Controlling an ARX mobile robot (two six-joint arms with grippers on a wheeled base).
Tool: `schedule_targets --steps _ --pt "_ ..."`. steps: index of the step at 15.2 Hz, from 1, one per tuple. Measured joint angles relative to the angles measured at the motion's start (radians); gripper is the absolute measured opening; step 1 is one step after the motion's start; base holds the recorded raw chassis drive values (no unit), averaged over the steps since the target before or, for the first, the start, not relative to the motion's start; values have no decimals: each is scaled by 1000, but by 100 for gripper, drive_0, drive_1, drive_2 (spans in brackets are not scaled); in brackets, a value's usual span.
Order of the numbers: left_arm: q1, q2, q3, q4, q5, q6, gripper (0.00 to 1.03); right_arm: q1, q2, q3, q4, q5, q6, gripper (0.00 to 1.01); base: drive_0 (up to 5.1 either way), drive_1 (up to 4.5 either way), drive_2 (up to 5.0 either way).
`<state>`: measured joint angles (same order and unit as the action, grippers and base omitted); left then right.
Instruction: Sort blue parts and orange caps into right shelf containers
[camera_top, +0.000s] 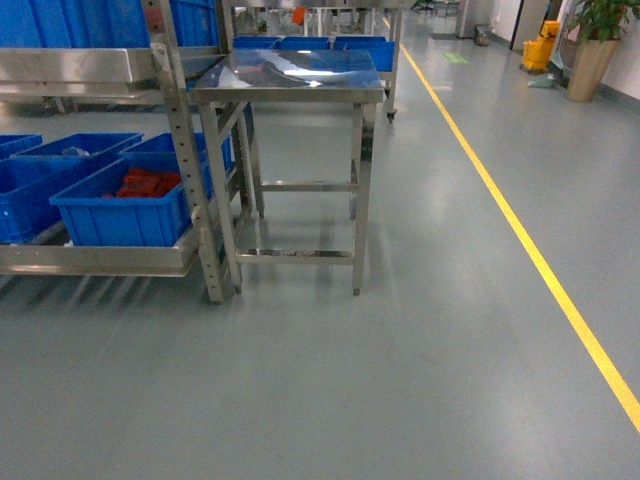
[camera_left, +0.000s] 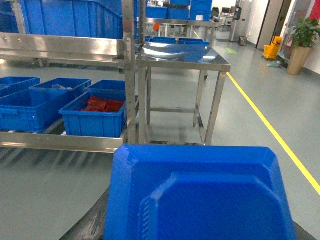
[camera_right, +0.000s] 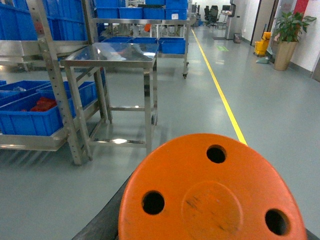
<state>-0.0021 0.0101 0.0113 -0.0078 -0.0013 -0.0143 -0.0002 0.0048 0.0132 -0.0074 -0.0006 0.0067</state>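
Blue moulded-plastic part (camera_left: 200, 195) and round orange three-holed cap (camera_right: 210, 192) are seen close before the wrist cameras; each gripper is likely holding its item. Beyond, bright blue ribbed crates (camera_top: 125, 205) sit left of the steel table (camera_top: 290, 80).

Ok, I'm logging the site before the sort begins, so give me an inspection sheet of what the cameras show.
Surface: steel table, top bare and reflective.
Job's things: blue part fills the left wrist view; orange cap with three holes fills the right wrist view; blue crate on the low shelf holds red-orange pieces.
Clutter: nothing seen on the floor.
Grippers: both partly in view.
Cables: nothing seen.
Surroundings: yellow floor line, potted plant, yellow mop bucket, more blue crates behind.
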Motion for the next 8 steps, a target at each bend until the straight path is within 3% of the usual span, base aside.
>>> schedule_targets --steps 8 --pt "0 0 0 -1 0 0 41 0 0 0 0 0 0 43 1 433 -430"
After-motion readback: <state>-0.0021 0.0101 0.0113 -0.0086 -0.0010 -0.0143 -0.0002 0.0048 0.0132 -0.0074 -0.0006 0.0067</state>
